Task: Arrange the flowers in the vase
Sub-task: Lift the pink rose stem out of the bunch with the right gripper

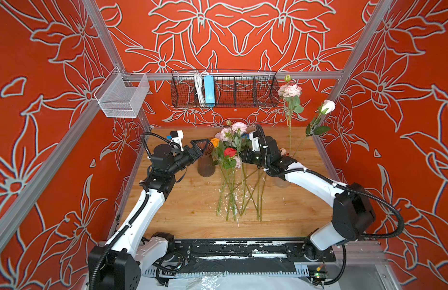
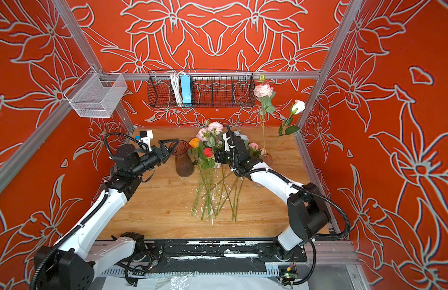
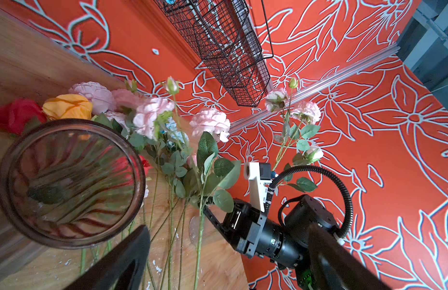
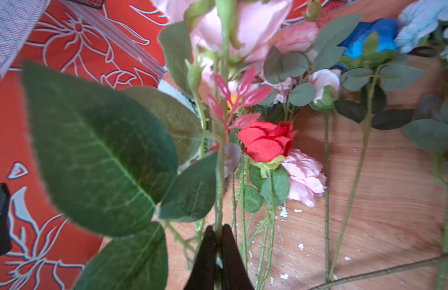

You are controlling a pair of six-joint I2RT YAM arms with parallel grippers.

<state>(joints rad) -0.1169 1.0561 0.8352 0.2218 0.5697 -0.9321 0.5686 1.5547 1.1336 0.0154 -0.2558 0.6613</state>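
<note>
Lying heaped beside the brown ribbed vase [image 1: 206, 163], the flowers [image 1: 229, 152] fanned long green stems. The right gripper [image 4: 218, 229] pinched one leafy stem [image 4: 219, 198]; the left gripper [image 1: 200, 141] gaped wide. White flecks dotted the wooden table [image 1: 280, 213], ringed by red floral walls [image 1: 243, 37].

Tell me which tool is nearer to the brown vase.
Left. The left tool, open, is at the rim of the vase; whether it touches, I cannot tell. The right tool, shut on a flower stem, is apart from the vase, over the flowers lying beside it.
</note>
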